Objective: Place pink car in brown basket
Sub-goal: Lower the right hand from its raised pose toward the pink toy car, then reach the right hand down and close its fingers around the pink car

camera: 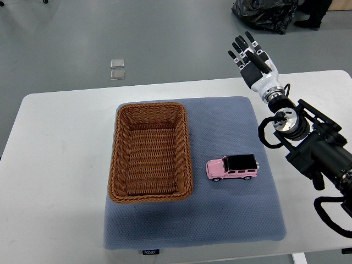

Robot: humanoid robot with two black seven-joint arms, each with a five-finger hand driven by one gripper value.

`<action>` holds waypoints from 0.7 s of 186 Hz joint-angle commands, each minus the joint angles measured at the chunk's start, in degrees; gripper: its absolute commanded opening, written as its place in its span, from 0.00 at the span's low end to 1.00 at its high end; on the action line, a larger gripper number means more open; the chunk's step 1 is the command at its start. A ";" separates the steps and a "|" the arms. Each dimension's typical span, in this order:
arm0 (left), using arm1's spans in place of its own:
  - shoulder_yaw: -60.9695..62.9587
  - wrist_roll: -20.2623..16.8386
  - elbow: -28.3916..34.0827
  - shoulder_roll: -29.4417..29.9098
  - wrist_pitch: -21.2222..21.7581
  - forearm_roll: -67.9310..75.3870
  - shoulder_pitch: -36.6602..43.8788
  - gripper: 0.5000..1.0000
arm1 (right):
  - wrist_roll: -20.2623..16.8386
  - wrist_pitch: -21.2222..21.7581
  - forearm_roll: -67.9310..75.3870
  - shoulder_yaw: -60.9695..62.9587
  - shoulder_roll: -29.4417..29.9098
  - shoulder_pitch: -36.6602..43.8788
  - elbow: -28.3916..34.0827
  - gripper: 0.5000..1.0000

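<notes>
Pink car [232, 168] on the blue mat [220, 220], just right of the brown basket [151, 151], toward the mat's right edge. Right hand [253, 58] raised beyond the mat's far right corner, fingers spread, empty.

A white table [49, 165] stands on a grey floor [82, 33] (2 small clear squares [117, 69] lying there), a black bag [264, 14] behind.

Mat [231, 220] on table [55, 165] at frame centre, basket [149, 152] on mat's left half, car [232, 167] just right of basket, right hand [252, 58] raised upper right, beyond mat's far corner.
</notes>
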 commanded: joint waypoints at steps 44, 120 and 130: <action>-0.03 0.00 0.00 0.00 0.00 -0.01 -0.17 1.00 | -0.15 0.42 -0.40 -0.11 -0.97 0.20 1.86 0.82; -0.03 0.00 0.00 0.00 -0.17 -0.01 -0.17 1.00 | -4.10 3.67 -21.84 -19.71 -13.36 6.96 12.84 0.82; -0.03 0.00 0.00 0.00 -0.26 -0.01 -0.17 1.00 | -4.46 3.67 -27.29 -24.98 -16.96 8.72 17.68 0.82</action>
